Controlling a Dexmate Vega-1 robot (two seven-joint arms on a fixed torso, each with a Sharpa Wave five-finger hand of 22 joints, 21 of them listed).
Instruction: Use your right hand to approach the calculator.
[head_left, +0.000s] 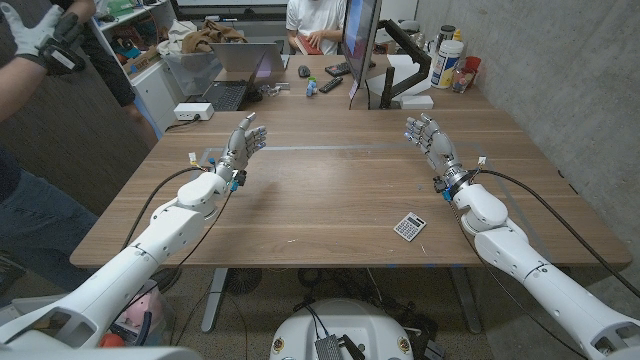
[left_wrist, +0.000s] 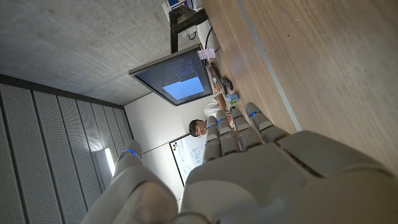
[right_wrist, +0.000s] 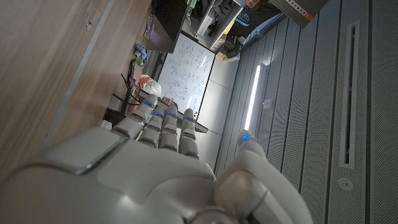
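A small grey calculator (head_left: 409, 227) lies on the wooden table (head_left: 330, 190) near its front edge, right of centre. My right hand (head_left: 428, 138) is held above the table farther back than the calculator and slightly to its right, fingers apart and holding nothing; its palm (right_wrist: 155, 162) fills the right wrist view. My left hand (head_left: 243, 141) is raised over the left half of the table, fingers spread and empty, with its palm (left_wrist: 249, 168) seen in the left wrist view.
A monitor (head_left: 360, 45) on a stand, a laptop (head_left: 240, 68), bottles (head_left: 447, 62) and small items crowd the table's far edge. A person (head_left: 318, 22) sits behind the table. Another person's gloved hand (head_left: 45, 35) shows at far left. A tape line (head_left: 330, 148) crosses the table.
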